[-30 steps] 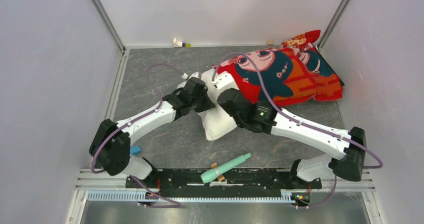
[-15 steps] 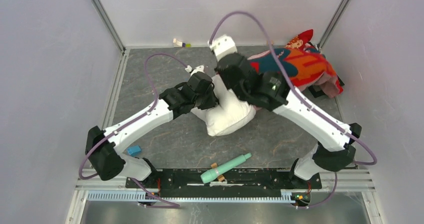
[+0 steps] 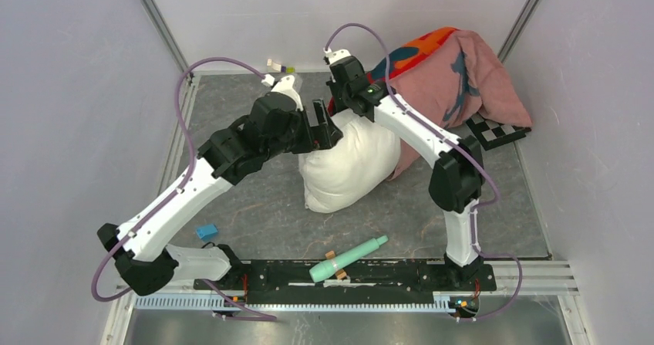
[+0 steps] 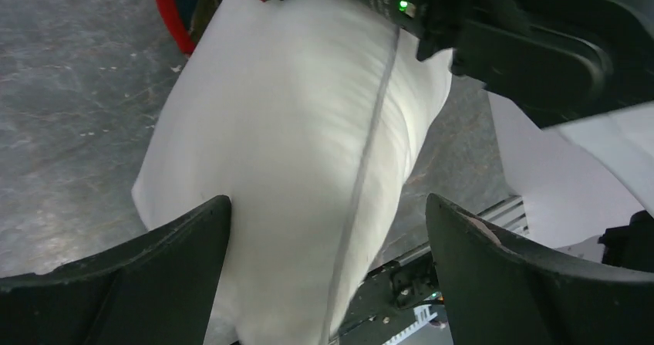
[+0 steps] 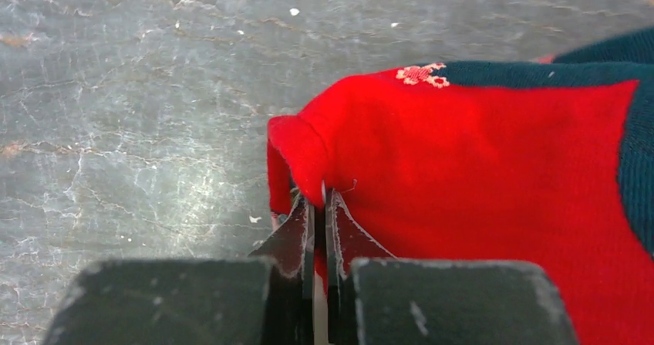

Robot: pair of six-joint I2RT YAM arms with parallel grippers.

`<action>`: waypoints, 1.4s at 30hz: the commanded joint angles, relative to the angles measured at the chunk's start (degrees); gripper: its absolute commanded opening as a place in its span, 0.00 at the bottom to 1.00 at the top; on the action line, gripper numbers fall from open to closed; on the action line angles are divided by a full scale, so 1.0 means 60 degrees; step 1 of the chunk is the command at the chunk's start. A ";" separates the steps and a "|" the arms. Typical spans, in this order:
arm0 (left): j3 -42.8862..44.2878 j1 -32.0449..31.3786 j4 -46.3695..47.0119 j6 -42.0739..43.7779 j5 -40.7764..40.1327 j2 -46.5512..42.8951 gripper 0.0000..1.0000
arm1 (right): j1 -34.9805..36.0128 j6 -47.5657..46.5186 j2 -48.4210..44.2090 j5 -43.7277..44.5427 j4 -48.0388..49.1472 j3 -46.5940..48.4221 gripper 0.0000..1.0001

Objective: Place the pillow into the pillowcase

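Change noted: the left gripper (image 4: 325,206), clamped narrow on the pillow (image 3: 347,171) a second ago, now stands with its jaws spread wide. The fingers (image 4: 177,245) flank the pillow's near end and hold nothing. The pillow lies released on the grey table (image 3: 254,198), mid-field.

The right gripper (image 5: 320,206) is pinched tight on the red hem of the pillowcase (image 3: 470,75). Over the last second the right arm has swung this hem toward the far wall, turning the sack over. The bright cartoon face that showed from above has given way to the faded pink side, heaped at the far right corner. A black-and-white checkerboard card (image 3: 497,131) is now exposed beside it.

Judgement: the pillow looks mostly outside the case. Only its far end meets the red hem in the left wrist view, and how far it sits inside cannot be told. The left arm's release suggests a re-grip before further stuffing, with the mouth held by one corner only.

Writing: none legible. A small pink stitched motif (image 5: 420,73) on the case is unreadable, and the green light on the right arm carries no label.
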 commanded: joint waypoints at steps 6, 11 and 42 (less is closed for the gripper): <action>-0.0339 0.0047 -0.0730 0.1584 -0.1195 0.0096 1.00 | 0.0024 0.0448 -0.0287 -0.0971 0.1254 0.0685 0.00; -0.1093 0.0791 0.0204 0.1336 -0.1479 0.1033 0.65 | 0.0200 0.0240 -0.1287 -0.0997 0.1137 0.0599 0.00; -0.2744 0.3068 0.2737 0.1101 -0.0139 0.1898 0.02 | 0.0350 -0.3076 -0.3329 0.1739 0.2500 -0.3523 0.87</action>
